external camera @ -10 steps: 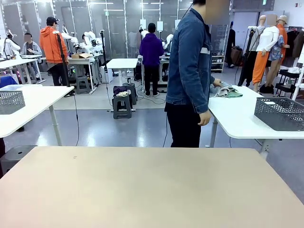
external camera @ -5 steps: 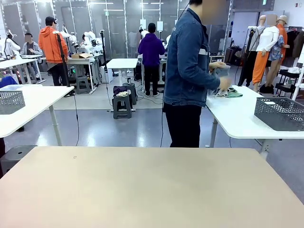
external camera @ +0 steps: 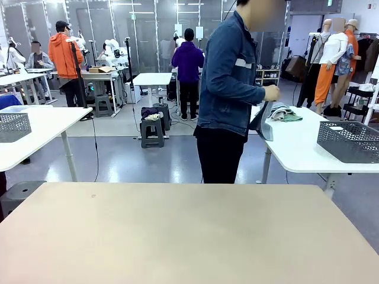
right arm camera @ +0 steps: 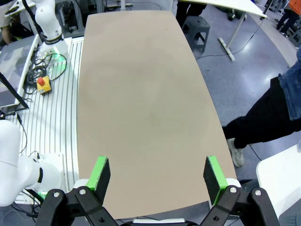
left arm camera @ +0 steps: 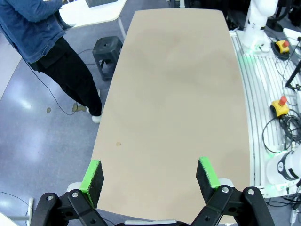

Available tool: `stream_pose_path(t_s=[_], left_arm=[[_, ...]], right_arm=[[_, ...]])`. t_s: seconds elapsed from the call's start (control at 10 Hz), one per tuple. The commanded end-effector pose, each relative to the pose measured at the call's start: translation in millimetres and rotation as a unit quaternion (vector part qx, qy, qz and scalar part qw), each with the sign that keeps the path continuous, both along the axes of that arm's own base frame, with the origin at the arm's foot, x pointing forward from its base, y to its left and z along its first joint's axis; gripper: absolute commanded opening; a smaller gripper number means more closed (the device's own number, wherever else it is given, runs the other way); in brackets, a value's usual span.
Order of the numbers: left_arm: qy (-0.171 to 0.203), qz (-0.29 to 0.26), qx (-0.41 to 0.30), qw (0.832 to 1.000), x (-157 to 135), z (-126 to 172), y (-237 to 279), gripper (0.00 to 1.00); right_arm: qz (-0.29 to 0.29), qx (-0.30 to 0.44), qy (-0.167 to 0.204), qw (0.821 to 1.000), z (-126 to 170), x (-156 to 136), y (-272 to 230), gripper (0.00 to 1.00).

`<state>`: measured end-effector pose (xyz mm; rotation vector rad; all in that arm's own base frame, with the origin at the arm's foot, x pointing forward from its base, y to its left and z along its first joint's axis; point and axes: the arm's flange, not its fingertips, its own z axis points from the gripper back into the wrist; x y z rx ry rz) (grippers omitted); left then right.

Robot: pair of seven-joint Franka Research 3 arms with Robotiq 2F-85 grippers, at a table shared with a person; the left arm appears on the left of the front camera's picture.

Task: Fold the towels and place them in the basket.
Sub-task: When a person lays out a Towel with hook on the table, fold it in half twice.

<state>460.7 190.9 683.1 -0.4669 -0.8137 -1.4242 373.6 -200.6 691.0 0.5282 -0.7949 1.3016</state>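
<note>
A person in a denim jacket stands beyond the tan table, holding a pale blue-grey towel that hangs from one hand. More towels, one of them green, lie heaped on the white table in front of the person. On that same table stands the dark mesh basket, at the right. My left gripper is open above the tan table with nothing between its fingers. My right gripper is also open over the tan table, holding nothing.
A paler grey mesh basket stands on a white table at the far left. The person's legs are close to the tan table's far edge. Cables and an emergency-stop button lie on the robot's side rail.
The person still faces the white table and has lifted a pale towel off the pile; it now hangs from one hand. Neither gripper has changed.
</note>
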Motion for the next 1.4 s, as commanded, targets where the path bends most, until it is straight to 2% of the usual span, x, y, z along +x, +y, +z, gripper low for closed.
stream_pose_path(t_s=[0.0,1.3], left_arm=[[-0.001,0.0,0.0,1.0,-0.5,0.4,-0.1,1.0],[-0.001,0.0,0.0,1.0,-0.5,0.4,-0.1,1.0]], right_arm=[[-0.001,0.001,0.001,1.0,0.0,-0.3,-0.2,1.0],[-0.001,0.001,0.001,1.0,0.0,-0.3,-0.2,1.0]])
